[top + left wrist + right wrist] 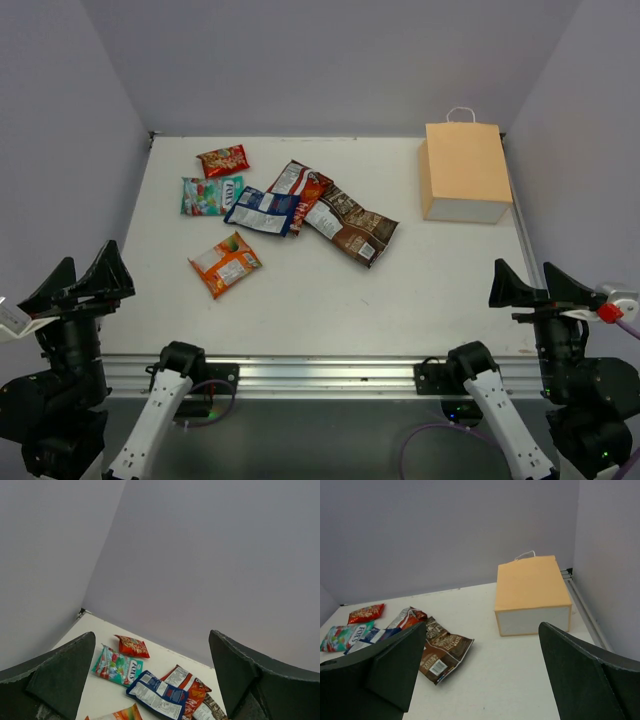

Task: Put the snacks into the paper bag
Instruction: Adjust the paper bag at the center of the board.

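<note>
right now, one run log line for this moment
left gripper: open, empty | right gripper: open, empty | snacks: on table | paper bag: lying down

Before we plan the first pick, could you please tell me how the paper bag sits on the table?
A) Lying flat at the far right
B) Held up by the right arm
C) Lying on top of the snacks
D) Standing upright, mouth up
A: the paper bag lies flat at the far right, broad tan face up, its handle at the far end, well apart from the snacks.
</note>
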`<state>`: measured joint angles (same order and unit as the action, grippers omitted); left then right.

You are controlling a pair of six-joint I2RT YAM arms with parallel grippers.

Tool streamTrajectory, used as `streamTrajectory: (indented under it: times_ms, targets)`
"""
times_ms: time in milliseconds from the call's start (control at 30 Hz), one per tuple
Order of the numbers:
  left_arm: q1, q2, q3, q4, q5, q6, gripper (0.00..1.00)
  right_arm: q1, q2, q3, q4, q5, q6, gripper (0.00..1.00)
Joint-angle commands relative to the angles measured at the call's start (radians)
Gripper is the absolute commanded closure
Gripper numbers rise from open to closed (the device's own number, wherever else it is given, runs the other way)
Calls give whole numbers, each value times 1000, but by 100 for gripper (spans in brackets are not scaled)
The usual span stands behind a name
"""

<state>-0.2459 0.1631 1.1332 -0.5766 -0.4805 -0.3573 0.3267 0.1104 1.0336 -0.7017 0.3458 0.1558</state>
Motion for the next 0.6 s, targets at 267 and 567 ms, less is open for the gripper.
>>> streamTrajectory:
  times_ms: [267, 567]
  targets:
    - [-9, -5, -78, 72, -15, -26, 0, 0, 78, -33, 30, -27, 7, 1]
    - [-9, 88, -183, 57, 69, -63, 0, 0, 305, -69, -36, 7, 137, 1]
